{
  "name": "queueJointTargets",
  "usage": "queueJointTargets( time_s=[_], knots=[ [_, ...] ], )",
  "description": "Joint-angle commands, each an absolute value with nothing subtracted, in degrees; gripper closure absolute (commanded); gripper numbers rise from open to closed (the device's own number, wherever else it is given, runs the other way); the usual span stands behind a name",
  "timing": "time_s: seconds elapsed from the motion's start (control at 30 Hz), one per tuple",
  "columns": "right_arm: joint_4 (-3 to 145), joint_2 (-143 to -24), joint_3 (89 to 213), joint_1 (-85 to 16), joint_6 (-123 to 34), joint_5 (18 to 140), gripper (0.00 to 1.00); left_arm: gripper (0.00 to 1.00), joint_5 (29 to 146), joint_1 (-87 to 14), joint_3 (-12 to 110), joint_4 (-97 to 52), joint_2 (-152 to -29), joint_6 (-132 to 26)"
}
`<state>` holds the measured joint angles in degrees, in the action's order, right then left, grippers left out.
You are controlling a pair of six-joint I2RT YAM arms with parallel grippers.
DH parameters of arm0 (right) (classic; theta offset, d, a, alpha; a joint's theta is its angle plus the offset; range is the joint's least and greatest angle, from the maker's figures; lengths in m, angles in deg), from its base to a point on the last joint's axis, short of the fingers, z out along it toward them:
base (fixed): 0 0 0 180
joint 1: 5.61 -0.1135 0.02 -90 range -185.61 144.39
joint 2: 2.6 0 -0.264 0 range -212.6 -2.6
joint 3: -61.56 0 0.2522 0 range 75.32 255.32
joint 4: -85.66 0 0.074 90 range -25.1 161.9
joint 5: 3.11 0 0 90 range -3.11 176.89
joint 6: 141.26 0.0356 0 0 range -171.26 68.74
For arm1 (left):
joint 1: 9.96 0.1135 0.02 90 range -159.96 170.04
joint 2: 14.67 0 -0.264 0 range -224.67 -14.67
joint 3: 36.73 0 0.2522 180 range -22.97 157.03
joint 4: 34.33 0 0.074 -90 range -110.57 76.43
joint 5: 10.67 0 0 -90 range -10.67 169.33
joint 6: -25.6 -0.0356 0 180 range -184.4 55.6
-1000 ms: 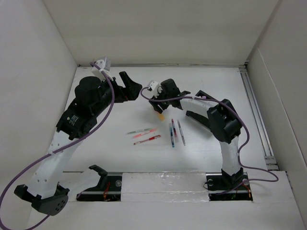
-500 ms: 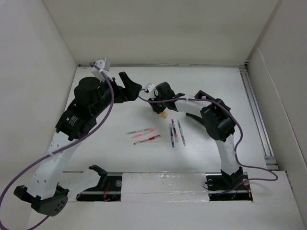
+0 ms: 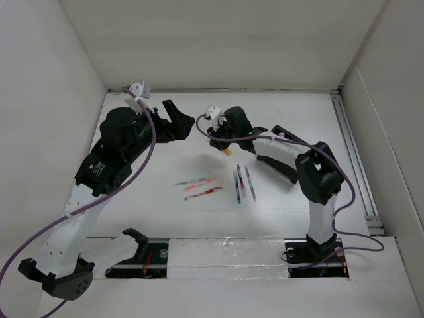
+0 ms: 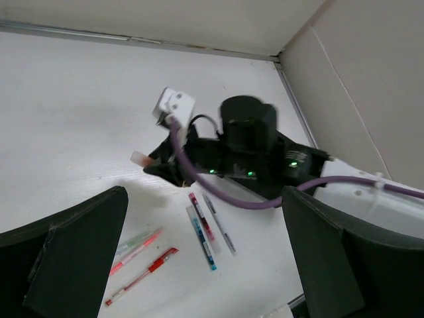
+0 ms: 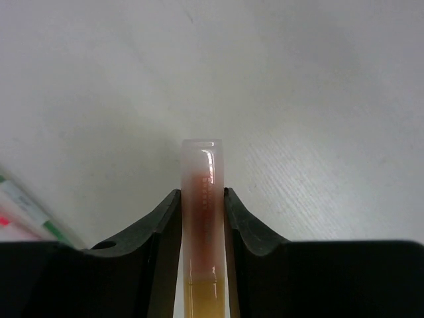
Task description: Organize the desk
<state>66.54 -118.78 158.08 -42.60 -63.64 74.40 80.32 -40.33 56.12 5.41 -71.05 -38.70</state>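
Note:
The white desk [image 3: 291, 119] carries two groups of pens. My right gripper [image 3: 224, 147] is shut on a pen with a frosted cap and an orange-yellow barrel [image 5: 203, 218], held above the desk near its middle; the pen's end also shows in the top view [image 3: 226, 152] and in the left wrist view [image 4: 140, 158]. My left gripper [image 3: 183, 121] is open and empty, raised at the back left. Three pens lie side by side [image 3: 242, 183], and a red pen [image 3: 203, 193] lies with a pink and green pen [image 3: 195, 181] to their left. These also show in the left wrist view [image 4: 203, 228].
White panels wall in the desk on the left, back and right. A metal rail [image 3: 354, 159] runs along the right edge. The arm bases [image 3: 311, 255] stand at the near edge.
My right gripper has lifted and moved slightly back and right with the pen. The left arm has barely moved.

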Motion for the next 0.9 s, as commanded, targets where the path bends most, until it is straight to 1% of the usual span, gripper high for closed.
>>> queueJointTargets(
  time_s=[0.0, 0.07, 0.17, 0.27, 0.33, 0.4, 0.57, 0.7, 0.87],
  knots=[
    [75.50, -106.94, 158.12, -39.89, -63.56, 66.95, 1.00, 0.02, 80.21, -40.20, 56.83, 3.51, -70.91, -39.70],
    [76.99, -102.64, 156.10, -38.40, -63.30, 65.54, 1.00, 0.02, 80.30, -40.20, 57.10, 3.60, -70.92, -39.70],
    [81.29, -92.46, 149.35, -32.18, -62.86, 60.28, 1.00, 0.02, 80.64, -40.20, 56.93, 3.25, -71.01, -39.61],
    [86.56, -87.69, 144.07, -27.33, -62.42, 57.46, 1.00, 0.02, 81.61, -40.20, 56.58, 2.29, -71.09, -39.52],
    [91.14, -85.58, 140.12, -22.58, -62.07, 53.24, 1.00, 0.02, 82.67, -40.20, 56.05, 1.49, -71.09, -38.91],
    [93.68, -85.30, 138.17, -19.77, -61.19, 49.55, 1.00, 0.02, 83.19, -40.20, 55.87, 0.53, -71.35, -38.73],
    [102.92, -83.72, 129.57, -13.71, -56.71, 47.86, 1.00, 0.02, 83.37, -40.20, 56.05, 0.08, -71.53, -38.20],
    [107.66, -85.21, 126.49, -10.80, -54.69, 45.14, 1.00, 0.02, 83.11, -40.20, 55.61, 0.00, -71.18, -38.29],
    [110.05, -83.55, 122.00, -8.69, -54.16, 46.19, 1.00, 0.02, 82.23, -40.20, 53.94, -0.18, -70.22, -38.20]
  ],
)
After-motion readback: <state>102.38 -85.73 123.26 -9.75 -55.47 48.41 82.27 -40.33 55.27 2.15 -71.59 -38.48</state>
